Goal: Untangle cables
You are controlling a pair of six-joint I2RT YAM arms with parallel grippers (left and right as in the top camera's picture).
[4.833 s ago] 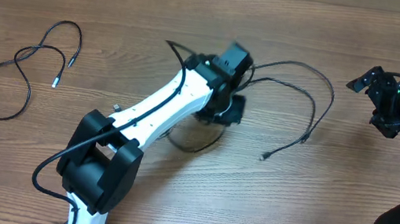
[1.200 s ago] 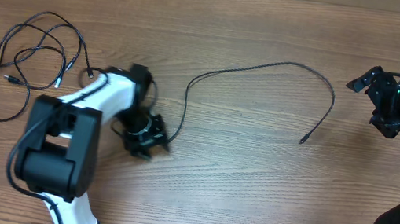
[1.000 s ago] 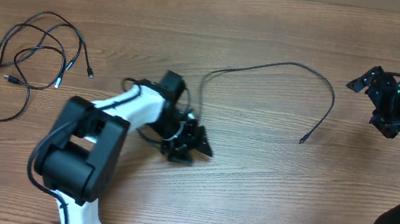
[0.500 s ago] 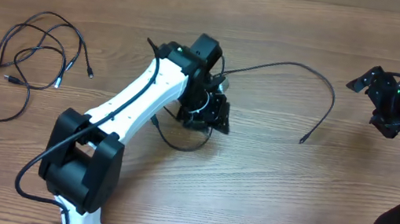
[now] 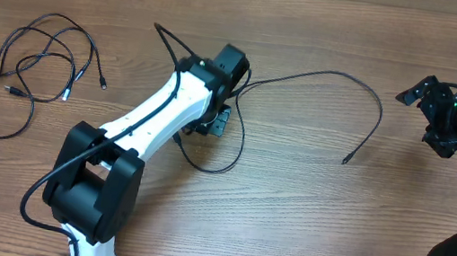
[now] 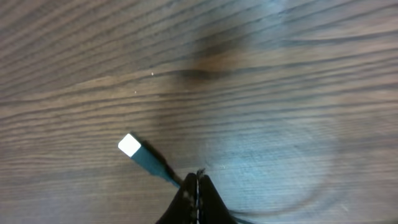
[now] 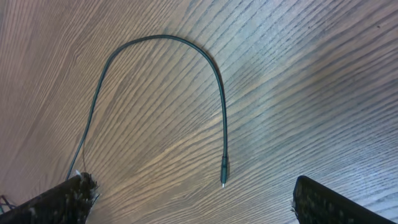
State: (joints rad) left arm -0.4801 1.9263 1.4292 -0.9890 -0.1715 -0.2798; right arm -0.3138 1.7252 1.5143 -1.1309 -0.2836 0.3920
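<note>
Where cables (image 5: 336, 73) lie, the table (image 5: 331, 234) is grained wood.

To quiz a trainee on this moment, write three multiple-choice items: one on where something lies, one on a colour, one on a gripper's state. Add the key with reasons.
1. In the overhead view, where does the heap of loose cables lie on the table?
A. far left
B. under the right arm
C. centre front

2. What colour is the plug tip beside the left gripper?
A. red
B. white
C. blue

3. How do the left gripper's jaws stand?
A. wide open
B. shut on nothing
C. shut on the long cable, just behind its plug

Key:
1 A: the heap sits near the table's left edge.
2 B: the left wrist view shows a bright white tip.
3 B: the jaws meet with nothing pinched between them.
</note>
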